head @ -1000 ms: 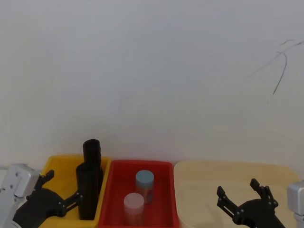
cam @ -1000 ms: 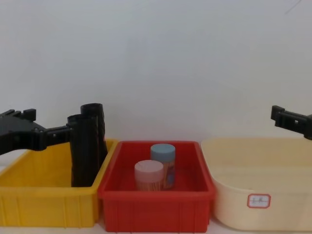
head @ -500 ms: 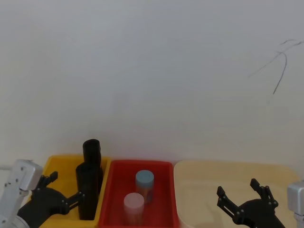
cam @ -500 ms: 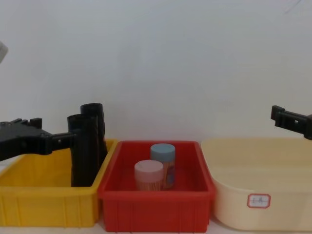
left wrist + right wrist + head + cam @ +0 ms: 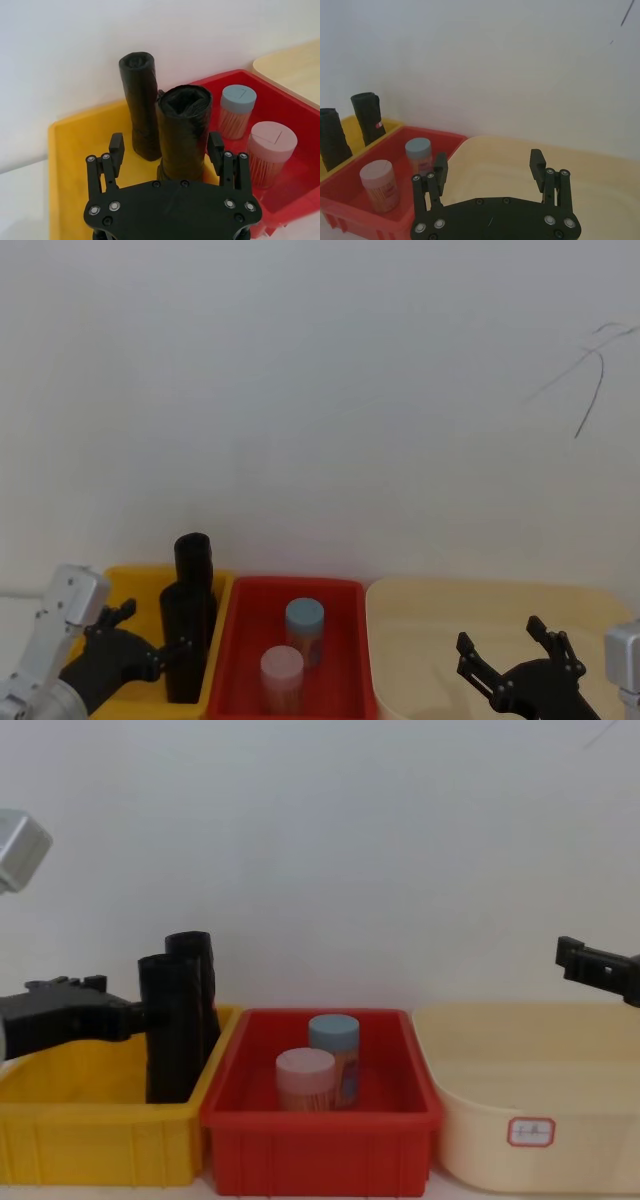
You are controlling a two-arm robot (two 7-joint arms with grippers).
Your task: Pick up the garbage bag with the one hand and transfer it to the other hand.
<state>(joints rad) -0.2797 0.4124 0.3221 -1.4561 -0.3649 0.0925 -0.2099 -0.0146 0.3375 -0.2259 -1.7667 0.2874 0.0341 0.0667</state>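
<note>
The garbage bag (image 5: 182,132) is standing in the yellow bin (image 5: 65,165), lower left of the head view, with the left gripper (image 5: 165,146) spreading its fingers around it. The right gripper (image 5: 508,642) is hovering, released, over the cream tub (image 5: 430,620).

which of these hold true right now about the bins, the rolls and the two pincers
1. The garbage bag and a slimmer black roll stand upright in the yellow bin. True.
2. The left pincer is shut on the garbage bag. False: it is open, one finger on each side of the bag, which stands in the bin.
3. The red bin holds a blue-lidded jar and a pink-lidded jar. True.
4. The right pincer hangs over the red bin. False: it hangs open over the cream tub.
</note>
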